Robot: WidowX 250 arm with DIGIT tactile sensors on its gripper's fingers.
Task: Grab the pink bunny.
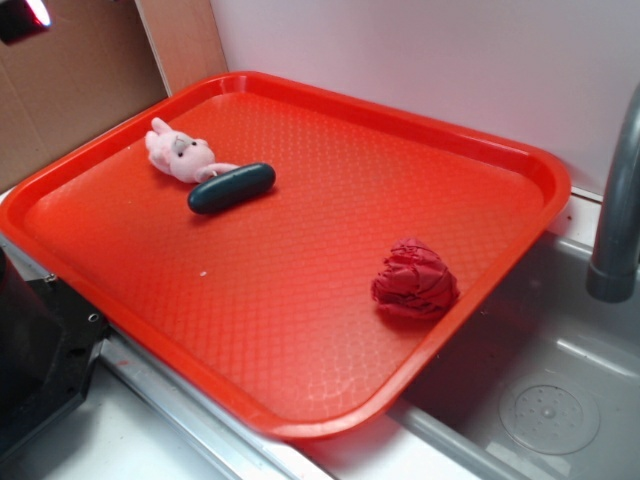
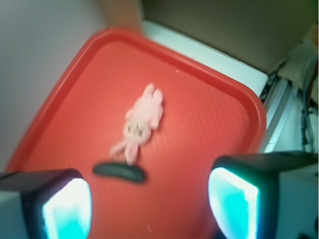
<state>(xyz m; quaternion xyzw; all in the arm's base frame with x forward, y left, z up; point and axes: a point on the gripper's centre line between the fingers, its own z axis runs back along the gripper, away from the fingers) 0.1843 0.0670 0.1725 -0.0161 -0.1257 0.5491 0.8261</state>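
Observation:
The pink bunny [image 1: 180, 153] lies on the red tray [image 1: 320, 260] near its far left corner, touching a dark green oblong [image 1: 232, 188] just in front of it. In the wrist view the bunny [image 2: 141, 121] lies in the middle of the tray [image 2: 209, 114], with the green oblong [image 2: 120, 172] below it. My gripper [image 2: 149, 206] is open and empty, high above the tray. Its two pads [image 2: 67, 209] glow cyan at the bottom corners, well apart. Only a bit of the gripper shows in the exterior view, at the top left corner.
A red wrinkly ball [image 1: 414, 280] sits at the tray's right side. A sink basin [image 1: 550, 400] and a grey faucet [image 1: 615, 220] lie to the right. Cardboard [image 1: 70, 90] stands behind on the left. A black robot base [image 1: 35, 350] is at the lower left.

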